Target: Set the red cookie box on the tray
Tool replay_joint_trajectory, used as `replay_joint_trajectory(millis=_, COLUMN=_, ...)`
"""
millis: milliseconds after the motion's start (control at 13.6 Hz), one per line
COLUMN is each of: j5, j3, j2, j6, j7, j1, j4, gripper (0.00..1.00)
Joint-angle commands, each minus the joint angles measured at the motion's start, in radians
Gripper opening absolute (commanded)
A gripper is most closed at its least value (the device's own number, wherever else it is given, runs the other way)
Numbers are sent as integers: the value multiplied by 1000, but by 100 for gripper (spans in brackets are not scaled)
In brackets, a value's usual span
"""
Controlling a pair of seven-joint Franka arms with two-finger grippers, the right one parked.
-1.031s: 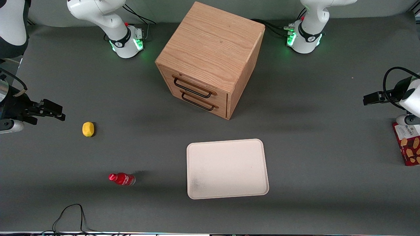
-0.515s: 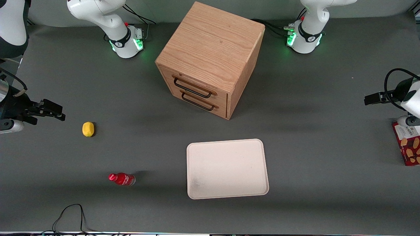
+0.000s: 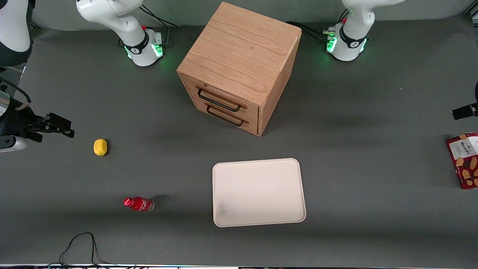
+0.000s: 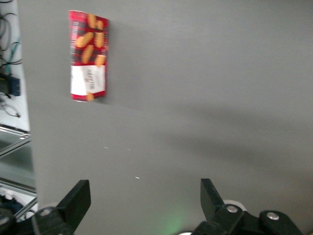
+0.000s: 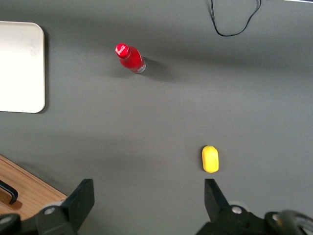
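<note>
Work surface: a dark grey matte table top (image 3: pixel 373 112) fills nearly the whole front view. A paler grey strip (image 3: pixel 56 18) borders it at the edge farthest from the front camera; its nature cannot be determined.

Furniture: one light oak-grain wooden cabinet (image 3: pixel 242 48), cube-shaped, stands on the table, turned at an angle. Its two drawers, upper (image 3: pixel 247 109) and lower (image 3: pixel 251 127), are shut; each carries a black wire handle (image 3: pixel 218 101).

Lighting: diffuse, from overhead. Soft, broad shadow bands (image 3: pixel 317 123) cross the table.
</note>
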Motion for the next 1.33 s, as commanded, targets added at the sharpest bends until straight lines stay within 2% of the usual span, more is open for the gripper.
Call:
replay_joint_trajectory(millis=0, j5=-17, j3=-7, j2=96, j6=70, j7=140, j1=125, j4=78, gripper=100)
replay_joint_trajectory(millis=442, j5=-33, j3=-10, j2=296, j6=118, j7=408, j1=318, j4=325, gripper=100)
replay_joint_trajectory(millis=589, j5=-77, j3=-12, j2=340, j6=124, j7=481, j1=386, j4=387, gripper=100)
replay_joint_trajectory(millis=736, j5=-147, j3=-12, j2=349, j6=165, j7=499, j1=435, j4=382, gripper=100)
replay_joint_trajectory(millis=1031, j5=-142, j3=-7, j2=386, j6=190, j7=583, j1=441, j4=346, gripper=100)
replay_joint_trajectory(millis=1252, j5=-172, j3=-10, j2=396, j6=324, j7=584, j1=480, j4=214, gripper=100)
